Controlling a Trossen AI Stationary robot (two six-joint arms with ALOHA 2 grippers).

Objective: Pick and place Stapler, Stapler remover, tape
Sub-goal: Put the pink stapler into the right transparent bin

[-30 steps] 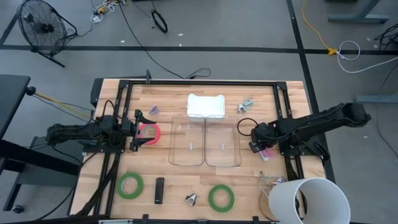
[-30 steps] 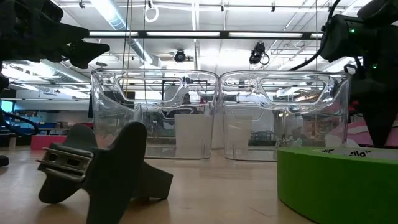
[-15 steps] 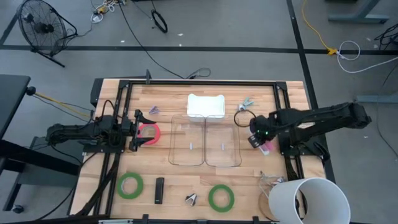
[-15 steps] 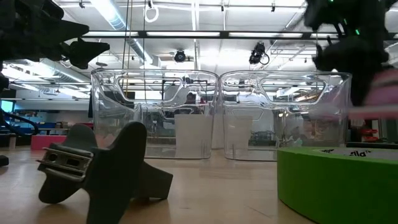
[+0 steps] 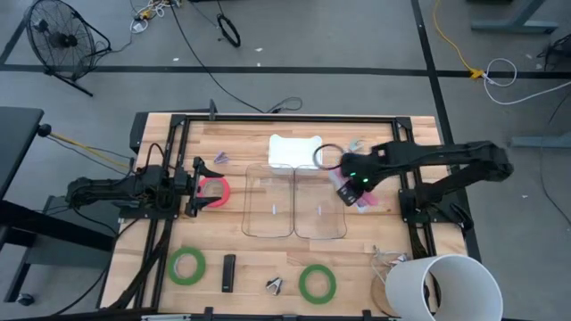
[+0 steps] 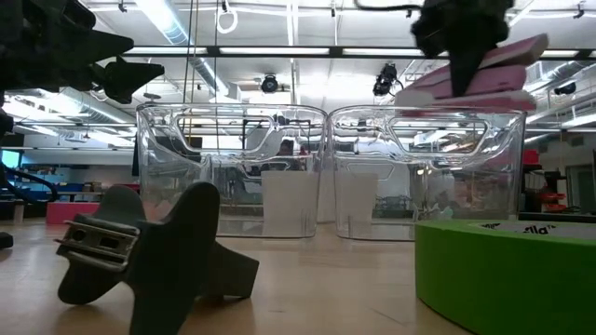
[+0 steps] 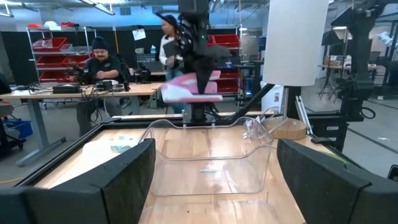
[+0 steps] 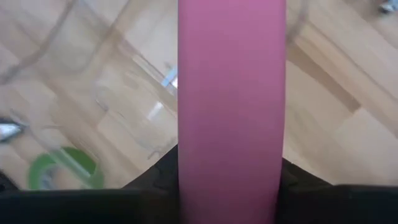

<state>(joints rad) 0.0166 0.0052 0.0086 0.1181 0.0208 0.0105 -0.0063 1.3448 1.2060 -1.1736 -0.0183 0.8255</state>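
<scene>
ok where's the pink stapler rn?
The pink stapler is held in the air by the right gripper, above the right edge of the right clear bin in the high view, not yet inside it.

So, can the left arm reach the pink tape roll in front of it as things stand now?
Probably yes. The left gripper is open and the pink tape roll lies flat well below its fingertips, with nothing between them. The clear bins sit beyond the roll, and the right gripper holds the pink stapler far off.
</scene>
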